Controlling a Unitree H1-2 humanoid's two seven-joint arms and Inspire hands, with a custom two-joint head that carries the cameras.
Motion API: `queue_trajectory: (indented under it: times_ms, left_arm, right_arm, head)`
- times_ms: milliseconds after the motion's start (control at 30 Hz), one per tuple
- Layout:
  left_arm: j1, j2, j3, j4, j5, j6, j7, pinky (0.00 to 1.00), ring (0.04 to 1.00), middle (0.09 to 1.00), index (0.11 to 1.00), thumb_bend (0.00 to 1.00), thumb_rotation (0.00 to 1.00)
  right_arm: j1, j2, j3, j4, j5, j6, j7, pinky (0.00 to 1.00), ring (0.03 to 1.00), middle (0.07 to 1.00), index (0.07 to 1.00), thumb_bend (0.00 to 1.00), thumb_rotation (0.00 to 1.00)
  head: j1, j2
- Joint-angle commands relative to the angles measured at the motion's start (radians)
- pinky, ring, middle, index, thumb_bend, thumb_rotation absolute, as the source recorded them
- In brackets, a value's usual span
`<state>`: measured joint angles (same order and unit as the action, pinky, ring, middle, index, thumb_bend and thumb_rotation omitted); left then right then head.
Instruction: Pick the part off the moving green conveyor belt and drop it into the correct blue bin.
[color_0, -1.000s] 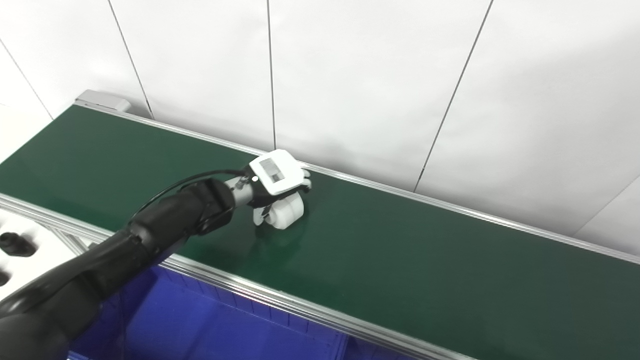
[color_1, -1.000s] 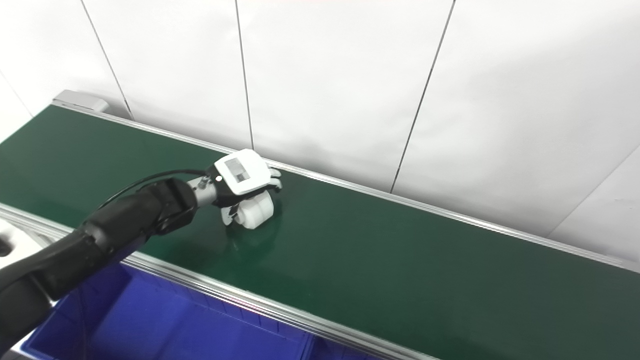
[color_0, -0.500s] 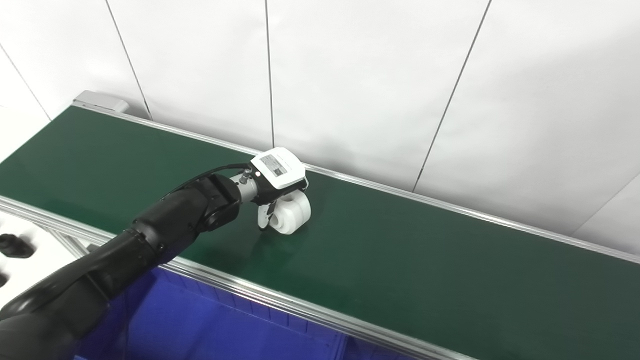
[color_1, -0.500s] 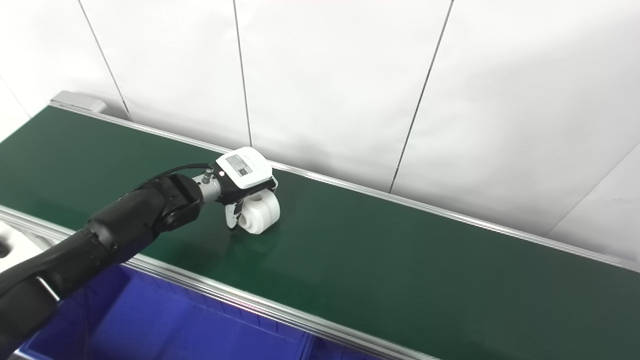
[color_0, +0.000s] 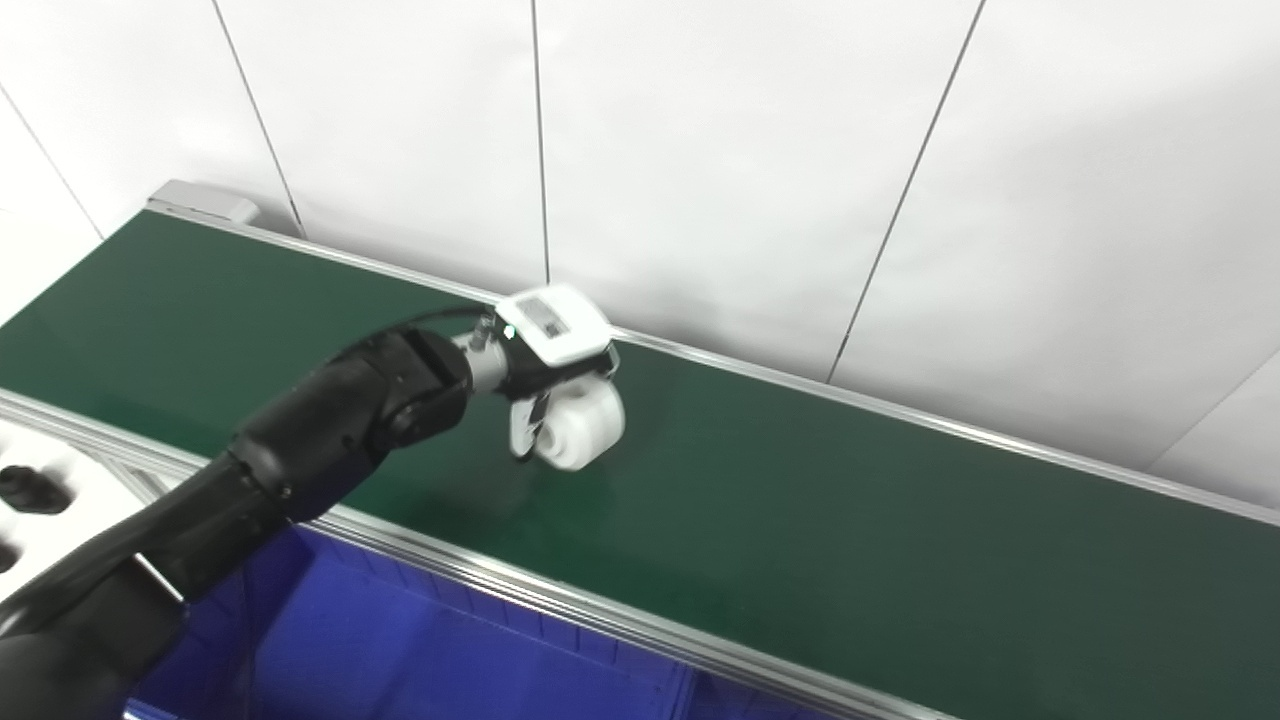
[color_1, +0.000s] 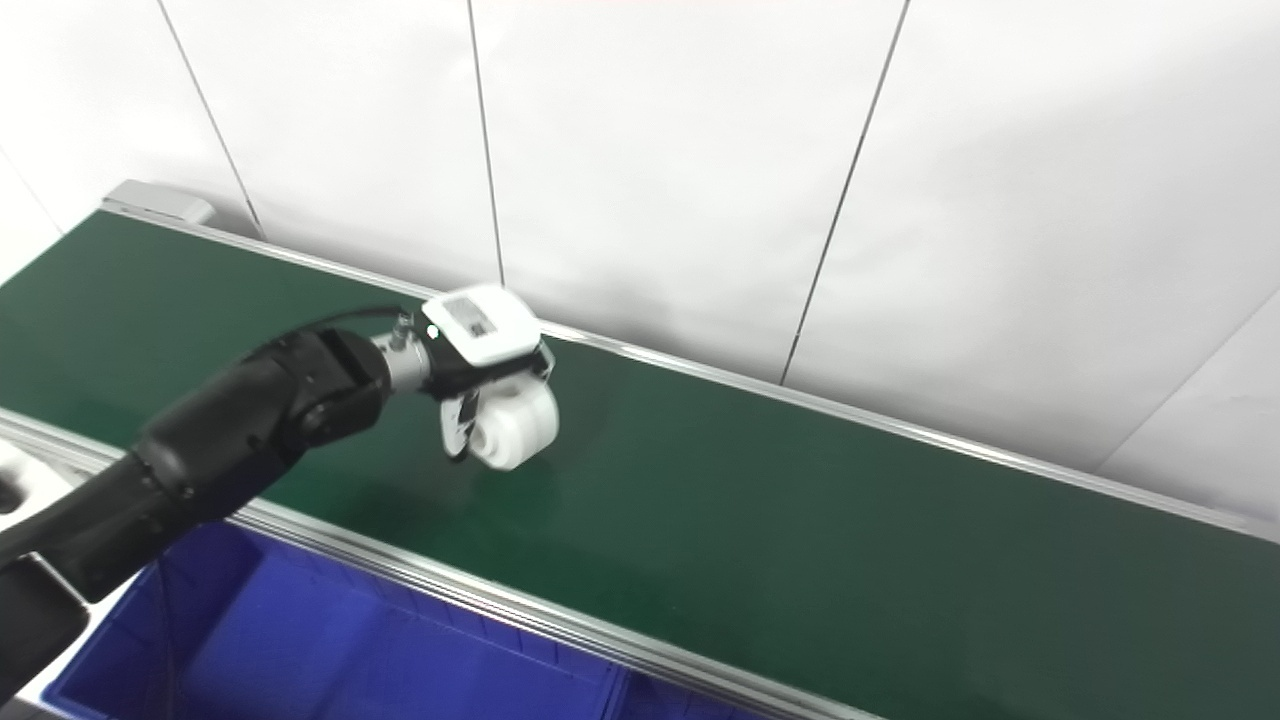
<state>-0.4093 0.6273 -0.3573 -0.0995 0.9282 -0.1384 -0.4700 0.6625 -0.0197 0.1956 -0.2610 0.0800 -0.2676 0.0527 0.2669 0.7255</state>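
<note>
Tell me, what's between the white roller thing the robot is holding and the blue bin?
Bare green belt and its silver rail lie between the white part and the blue bin, in both views.

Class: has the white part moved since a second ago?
Yes. The white part, gripped by the left hand, has risen off the green belt.

Your robot's one visible arm (color_0: 300, 450) is clad in matte black, rounded segments that thicken toward the shoulder, with a bulbous black joint just behind the wrist. A thin black cable (color_0: 420, 320) arcs along the top of that joint. Ahead of it sits a short silver metal wrist collar (color_1: 400, 352). The left hand (color_0: 552, 355) wears a white, rounded-square back plate bearing a grey rectangular label, above dark fingers with white shells.
</note>
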Motion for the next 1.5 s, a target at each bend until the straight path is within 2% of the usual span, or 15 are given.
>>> queue_trajectory:
  times_ms: [0, 167, 267, 333, 367, 467, 500, 533, 667, 800, 900, 1000, 1167, 1267, 1467]
  left_arm:
    - [0.002, 0.044, 0.061, -0.103, -0.062, 0.020, -0.015, 0.23, 0.339, 0.447, 0.538, 0.49, 0.00]
    - [0.130, 0.056, 0.187, -0.348, -0.155, 0.054, -0.044, 0.31, 0.397, 0.518, 0.505, 0.50, 0.00]
    - [0.230, 0.043, 0.252, -0.484, -0.194, 0.084, -0.058, 0.33, 0.391, 0.508, 0.518, 0.50, 0.00]
    - [0.276, 0.031, 0.273, -0.553, -0.200, 0.115, -0.088, 0.35, 0.398, 0.514, 0.508, 0.50, 0.00]
    - [0.296, 0.026, 0.282, -0.580, -0.201, 0.127, -0.101, 0.35, 0.400, 0.513, 0.507, 0.50, 0.00]
    - [0.341, 0.002, 0.300, -0.632, -0.185, 0.158, -0.135, 0.36, 0.401, 0.516, 0.505, 0.50, 0.00]
    - [0.354, -0.005, 0.305, -0.643, -0.175, 0.168, -0.145, 0.35, 0.399, 0.517, 0.505, 0.50, 0.00]
    - [0.366, -0.013, 0.309, -0.650, -0.165, 0.172, -0.152, 0.35, 0.399, 0.517, 0.505, 0.50, 0.00]
    - [0.385, -0.020, 0.311, -0.667, -0.176, 0.181, -0.196, 0.33, 0.392, 0.511, 0.513, 0.50, 0.00]
    - [0.404, -0.011, 0.310, -0.688, -0.211, 0.199, -0.252, 0.35, 0.415, 0.517, 0.485, 0.50, 0.00]
    - [0.443, -0.020, 0.308, -0.701, -0.215, 0.202, -0.272, 0.31, 0.395, 0.512, 0.507, 0.50, 0.00]
    - [0.533, -0.041, 0.294, -0.702, -0.164, 0.183, -0.271, 0.35, 0.398, 0.511, 0.502, 0.50, 0.00]
    - [0.644, -0.081, 0.272, -0.627, -0.106, 0.083, -0.165, 0.39, 0.408, 0.533, 0.482, 0.50, 0.00]
    - [0.699, -0.113, 0.252, -0.565, -0.046, 0.052, -0.115, 0.37, 0.398, 0.527, 0.505, 0.50, 0.00]
    - [0.757, -0.136, 0.196, -0.422, 0.045, -0.008, -0.023, 0.35, 0.385, 0.498, 0.522, 0.50, 0.00]
  right_arm:
    - [0.017, -0.003, 0.005, -0.049, 0.011, 0.007, 0.013, 0.96, 0.847, 0.765, 0.847, 0.78, 1.00]
    - [0.022, -0.004, 0.005, -0.075, 0.010, 0.030, 0.012, 0.98, 0.860, 0.766, 0.851, 0.77, 1.00]
    - [0.021, -0.010, 0.000, -0.088, 0.017, 0.044, 0.014, 0.98, 0.863, 0.768, 0.853, 0.77, 1.00]
    - [0.018, -0.018, -0.006, -0.104, 0.032, 0.062, 0.016, 0.98, 0.867, 0.775, 0.857, 0.77, 1.00]
    - [0.017, -0.021, -0.008, -0.110, 0.036, 0.071, 0.017, 0.98, 0.868, 0.778, 0.860, 0.77, 1.00]
    - [0.010, -0.032, -0.017, -0.133, 0.047, 0.104, 0.015, 0.98, 0.869, 0.782, 0.863, 0.79, 1.00]
    - [0.008, -0.034, -0.019, -0.139, 0.048, 0.113, 0.015, 0.97, 0.866, 0.783, 0.864, 0.80, 1.00]
    - [0.005, -0.038, -0.022, -0.149, 0.050, 0.127, 0.015, 0.96, 0.865, 0.783, 0.864, 0.80, 1.00]
    - [-0.004, -0.046, -0.023, -0.177, 0.067, 0.162, 0.019, 0.95, 0.865, 0.782, 0.867, 0.81, 1.00]
    - [-0.008, -0.050, -0.022, -0.184, 0.071, 0.166, 0.022, 0.93, 0.851, 0.778, 0.871, 0.82, 1.00]
    - [-0.009, -0.049, -0.024, -0.185, 0.070, 0.166, 0.023, 0.92, 0.840, 0.775, 0.864, 0.83, 1.00]
    - [-0.006, -0.051, -0.028, -0.183, 0.076, 0.170, 0.023, 0.91, 0.835, 0.766, 0.850, 0.84, 1.00]
    - [-0.008, -0.052, -0.034, -0.159, 0.084, 0.153, 0.028, 0.88, 0.821, 0.752, 0.832, 0.86, 1.00]
    - [-0.011, -0.052, -0.033, -0.145, 0.081, 0.142, 0.032, 0.87, 0.818, 0.749, 0.828, 0.86, 1.00]
    - [-0.007, -0.033, -0.031, -0.132, 0.064, 0.136, 0.023, 0.86, 0.807, 0.742, 0.819, 0.86, 1.00]
  head:
    - [-0.001, 0.000]
    - [0.010, 0.012]
    - [0.033, 0.025]
    - [0.069, 0.052]
    - [0.069, 0.052]
    - [0.104, 0.097]
    - [0.104, 0.097]
    - [0.124, 0.125]
    - [0.149, 0.149]
    - [0.164, 0.159]
    - [0.163, 0.160]
    - [0.148, 0.150]
    - [0.131, 0.134]
    - [0.124, 0.125]
    - [0.088, 0.119]
